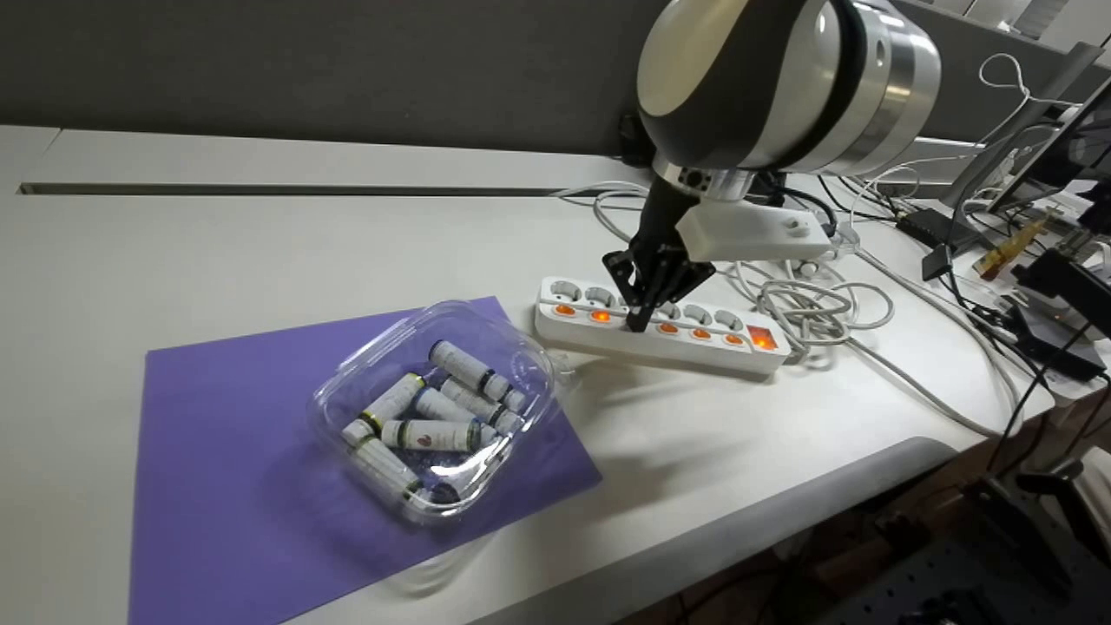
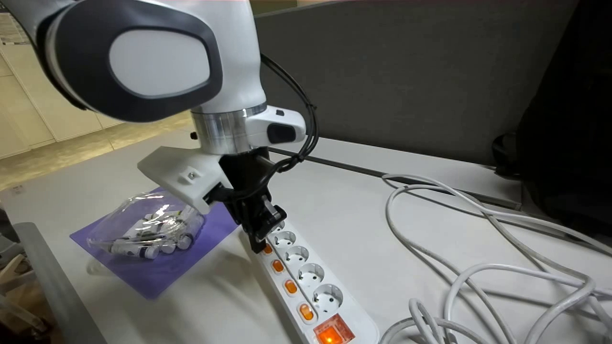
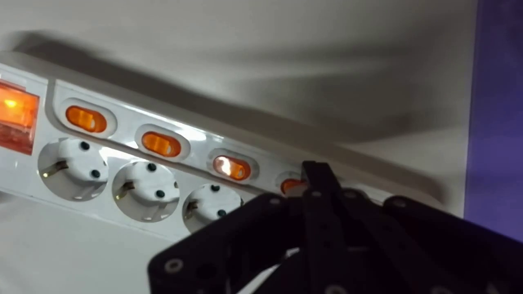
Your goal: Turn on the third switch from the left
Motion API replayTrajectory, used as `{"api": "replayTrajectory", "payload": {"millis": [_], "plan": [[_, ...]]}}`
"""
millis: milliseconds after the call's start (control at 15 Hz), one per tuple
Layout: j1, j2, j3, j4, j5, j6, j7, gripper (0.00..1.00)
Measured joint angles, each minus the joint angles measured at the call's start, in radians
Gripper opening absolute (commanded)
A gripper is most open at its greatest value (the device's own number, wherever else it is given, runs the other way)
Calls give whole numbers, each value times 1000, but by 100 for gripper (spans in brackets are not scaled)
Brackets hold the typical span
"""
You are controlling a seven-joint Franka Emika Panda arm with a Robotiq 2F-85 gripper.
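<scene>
The third switch from the left is a small orange rocker on the long white power strip (image 1: 651,343). In the wrist view the third switch (image 3: 290,184) is partly covered by my fingertips. In an exterior view a part of the third switch (image 2: 268,249) shows beside the fingertips; elsewhere it is hidden behind them. My gripper (image 1: 638,321) points down with its fingertips together, nothing between them. It also shows in an exterior view (image 2: 258,245) and in the wrist view (image 3: 318,169). The tips are at this switch; I cannot tell whether they touch it.
The second switch (image 1: 601,316) looks brightly lit, as does the large red main switch (image 1: 762,338). Other orange switches (image 3: 161,143) and round sockets (image 3: 147,191) line the strip. A clear box of small bottles (image 1: 434,408) stands on purple paper (image 1: 217,486). White cables (image 1: 816,304) lie coiled beyond the strip.
</scene>
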Motion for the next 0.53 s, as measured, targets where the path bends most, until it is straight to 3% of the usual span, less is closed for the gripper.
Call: {"api": "replayTrajectory", "payload": {"millis": [533], "plan": [[-36,19,12,50,30,-96,-15,0]]}}
